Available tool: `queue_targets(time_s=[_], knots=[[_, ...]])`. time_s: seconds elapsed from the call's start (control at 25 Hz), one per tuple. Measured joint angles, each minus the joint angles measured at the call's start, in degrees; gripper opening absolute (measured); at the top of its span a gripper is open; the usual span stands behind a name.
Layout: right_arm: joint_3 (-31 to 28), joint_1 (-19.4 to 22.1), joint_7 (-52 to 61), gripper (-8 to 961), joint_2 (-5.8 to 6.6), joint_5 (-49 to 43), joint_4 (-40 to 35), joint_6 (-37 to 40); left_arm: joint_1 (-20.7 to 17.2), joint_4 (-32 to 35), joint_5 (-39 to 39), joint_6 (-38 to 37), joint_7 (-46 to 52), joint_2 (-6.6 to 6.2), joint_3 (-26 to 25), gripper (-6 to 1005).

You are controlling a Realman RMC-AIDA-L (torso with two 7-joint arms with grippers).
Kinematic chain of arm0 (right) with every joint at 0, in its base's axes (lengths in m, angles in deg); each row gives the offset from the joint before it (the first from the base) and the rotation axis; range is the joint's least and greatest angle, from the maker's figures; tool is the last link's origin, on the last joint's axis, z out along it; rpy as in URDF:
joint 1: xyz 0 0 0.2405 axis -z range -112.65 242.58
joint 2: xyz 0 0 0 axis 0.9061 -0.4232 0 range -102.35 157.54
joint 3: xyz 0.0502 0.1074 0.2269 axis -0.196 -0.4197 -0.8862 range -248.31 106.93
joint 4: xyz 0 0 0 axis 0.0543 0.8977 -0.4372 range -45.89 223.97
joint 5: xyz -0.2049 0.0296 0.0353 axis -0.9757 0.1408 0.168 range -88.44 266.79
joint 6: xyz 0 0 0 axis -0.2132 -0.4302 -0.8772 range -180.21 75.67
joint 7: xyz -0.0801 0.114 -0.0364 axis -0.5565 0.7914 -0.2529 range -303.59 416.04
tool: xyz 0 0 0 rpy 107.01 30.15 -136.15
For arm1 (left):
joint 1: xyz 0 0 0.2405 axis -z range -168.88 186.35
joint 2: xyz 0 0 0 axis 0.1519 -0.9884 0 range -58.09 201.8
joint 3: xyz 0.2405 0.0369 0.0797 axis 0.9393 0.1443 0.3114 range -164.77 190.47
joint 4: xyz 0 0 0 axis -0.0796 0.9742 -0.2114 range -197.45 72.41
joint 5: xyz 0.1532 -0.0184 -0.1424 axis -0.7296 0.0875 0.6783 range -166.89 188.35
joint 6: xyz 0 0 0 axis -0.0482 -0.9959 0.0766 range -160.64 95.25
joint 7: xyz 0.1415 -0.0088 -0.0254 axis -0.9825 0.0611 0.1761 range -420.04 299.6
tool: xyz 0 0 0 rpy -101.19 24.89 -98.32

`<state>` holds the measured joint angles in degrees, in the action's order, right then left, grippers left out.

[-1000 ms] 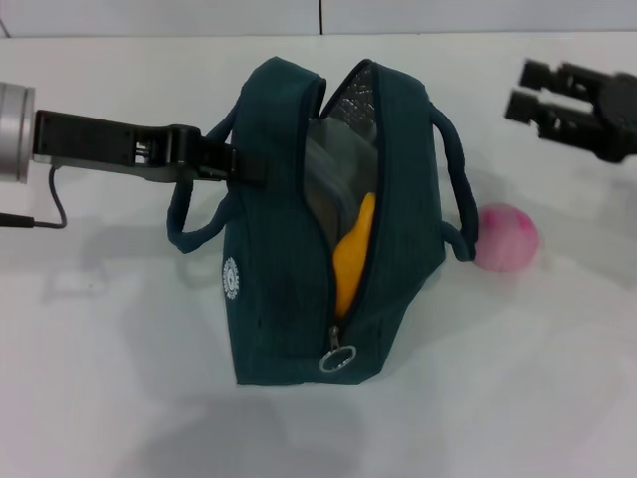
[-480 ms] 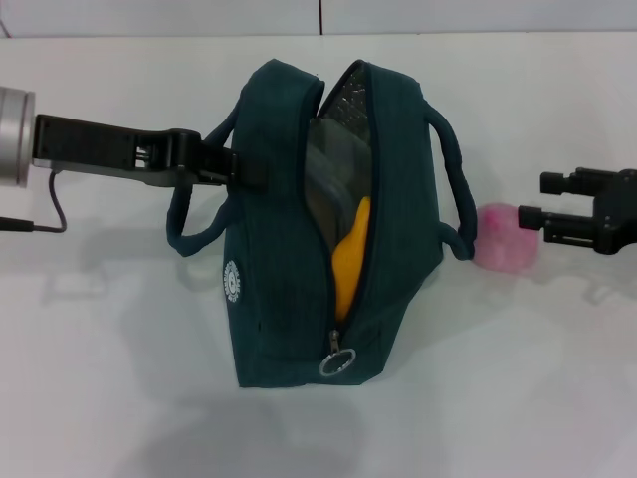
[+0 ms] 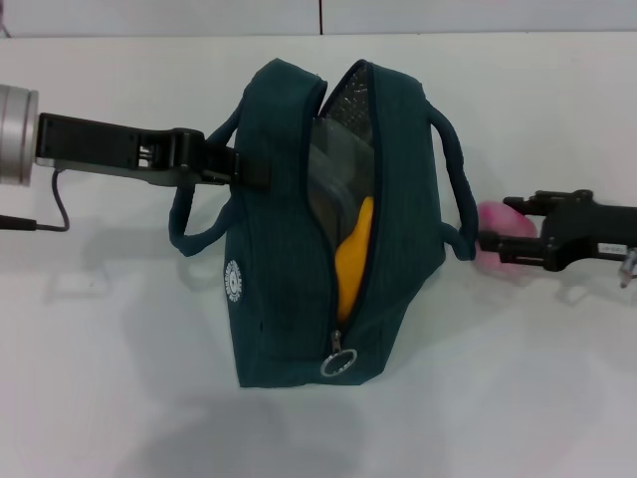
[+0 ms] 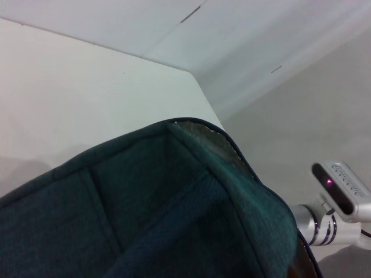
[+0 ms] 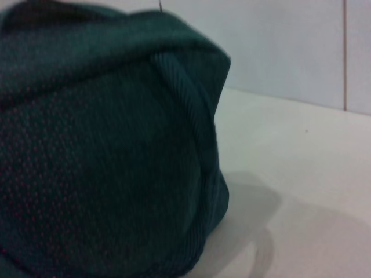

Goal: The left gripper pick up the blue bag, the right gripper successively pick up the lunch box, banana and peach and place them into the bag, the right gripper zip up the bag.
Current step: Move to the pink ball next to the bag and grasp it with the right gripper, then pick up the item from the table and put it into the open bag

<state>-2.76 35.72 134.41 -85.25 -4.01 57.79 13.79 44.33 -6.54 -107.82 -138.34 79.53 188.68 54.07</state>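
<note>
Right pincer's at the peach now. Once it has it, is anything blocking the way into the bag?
Partly. The blue bag is held by the left pincer and unzipped, but its near handle arches between the peach and the opening, and the banana and lunch box already fill much of it. The right pincer straddles the peach.

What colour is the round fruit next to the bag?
Pink. The peach shows best in the head view, beside the blue bag.
</note>
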Motion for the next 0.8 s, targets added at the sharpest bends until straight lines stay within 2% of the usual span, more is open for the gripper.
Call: queue_targets(time_s=[0.16, 0.68, 0.8], knots=[[0.13, -0.46, 0.07, 657, -0.77, -1.43, 0.02, -1.31, 0.00, 0.00, 0.00, 0.00, 0.00, 0.08, 0.00, 52], [0.30, -0.64, 0.45, 652, -0.96, -1.89, -0.04, -3.91, 0.27, 0.00, -0.01, 0.00, 0.00, 0.06, -0.08, 53], [0.33, -0.64, 0.46, 561, -0.79, -2.19, -0.33, -3.37, 0.34, 0.00, -0.01, 0.00, 0.00, 0.06, -0.11, 53]])
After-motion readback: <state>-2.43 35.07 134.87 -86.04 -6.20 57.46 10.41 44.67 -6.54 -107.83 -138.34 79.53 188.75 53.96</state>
